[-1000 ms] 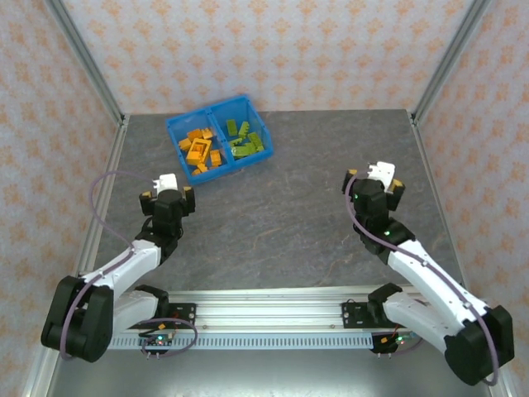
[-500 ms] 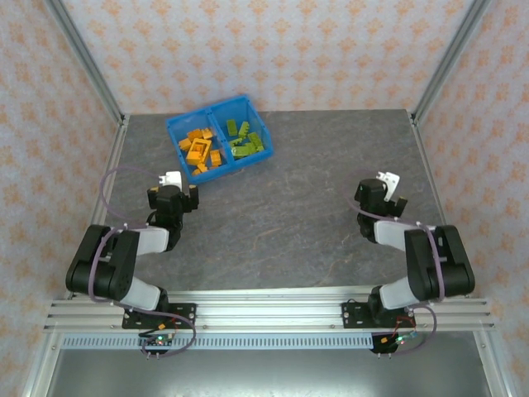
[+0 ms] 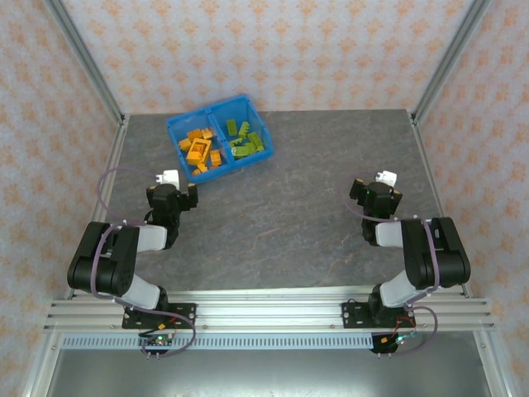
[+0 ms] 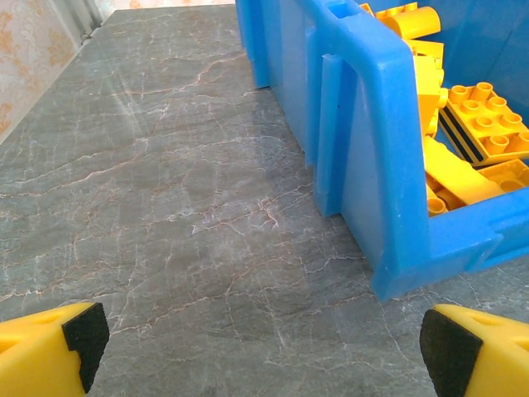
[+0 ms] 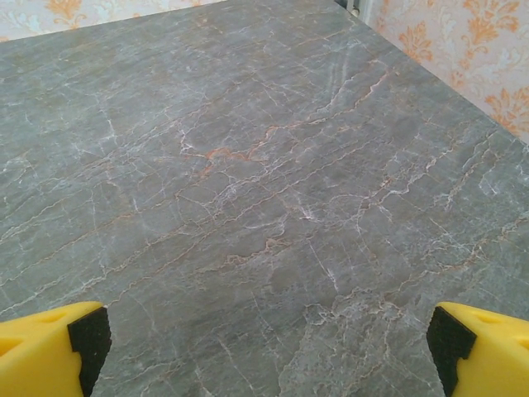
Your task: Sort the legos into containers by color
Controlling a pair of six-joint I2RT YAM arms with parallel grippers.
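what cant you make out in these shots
Top view: orange legos and green legos too small to count; top ones cover those beneath.
Left wrist view: bin cut off by the right and top edges; its near wall hides the lowest legos.

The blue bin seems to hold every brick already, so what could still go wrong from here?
1. The left gripper hangs open close to the blue bin; a forward move might shove or tip it.
2. The orange bricks lie heaped near the bin's front wall, so a bump could spill some.
3. A missorted brick may hide under the green bricks; the top view is too coarse to tell.
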